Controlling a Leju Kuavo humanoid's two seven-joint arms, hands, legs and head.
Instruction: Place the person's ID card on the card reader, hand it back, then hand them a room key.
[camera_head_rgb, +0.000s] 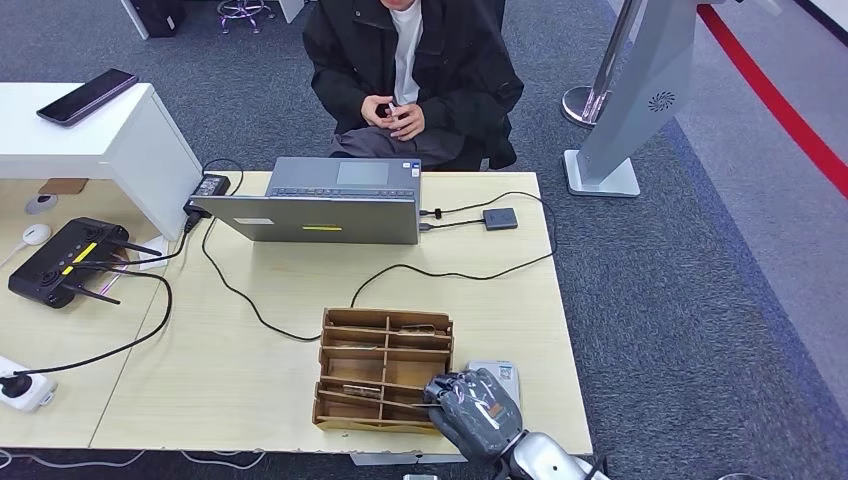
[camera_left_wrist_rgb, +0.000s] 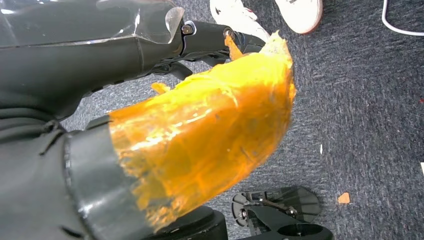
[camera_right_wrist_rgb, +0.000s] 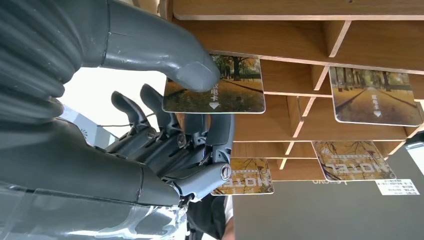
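Observation:
A wooden card organizer stands near the table's front edge, with room key cards in its slots. My right hand is at its front right corner. In the right wrist view the thumb presses on one tree-printed key card and the fingers lie behind its lower edge, pinching it at the slot. More key cards lie in neighbouring slots. A pale flat device lies just beyond my hand. The seated person holds something small in both hands. My left hand, its thumb wrapped in orange tape, hangs over the carpet holding nothing.
A grey laptop stands at the table's far edge with a small dark box cabled to it. A black router and a power strip lie at the left, and a phone on a white stand. Grey pedestal at the right.

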